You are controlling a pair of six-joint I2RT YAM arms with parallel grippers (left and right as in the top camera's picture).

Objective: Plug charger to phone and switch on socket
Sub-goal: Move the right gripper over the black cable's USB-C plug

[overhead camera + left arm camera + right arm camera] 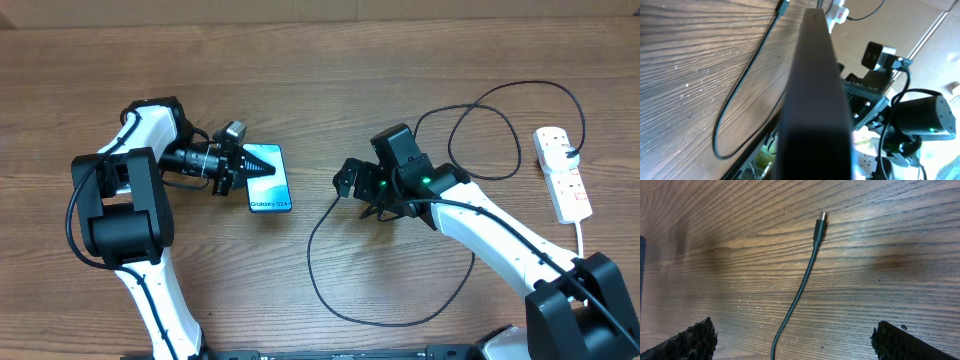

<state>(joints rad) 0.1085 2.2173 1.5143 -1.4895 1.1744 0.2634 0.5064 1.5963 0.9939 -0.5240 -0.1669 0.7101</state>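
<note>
Phone [270, 188] is showing "Galaxy S24" along its near edge and lying left of centre. Left hand [243, 170] is clamping its left edge. Right hand [792, 332] is hanging with fingers apart over charger [805, 275], whose tip is lying loose on surface [320, 70], well apart from phone. Open wood is lying between them. Socket [562, 172] is sitting by the right edge.

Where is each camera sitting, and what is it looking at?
Overhead: above the table, looking down; left arm, right arm, phone, charger and socket show.
Left wrist: low beside the phone's dark edge, facing the right arm; its own fingers don't show.
Right wrist: looks down at the charger's tip; its own finger pads fill the bottom corners.
Both wrist views share the charger's tip.
</note>
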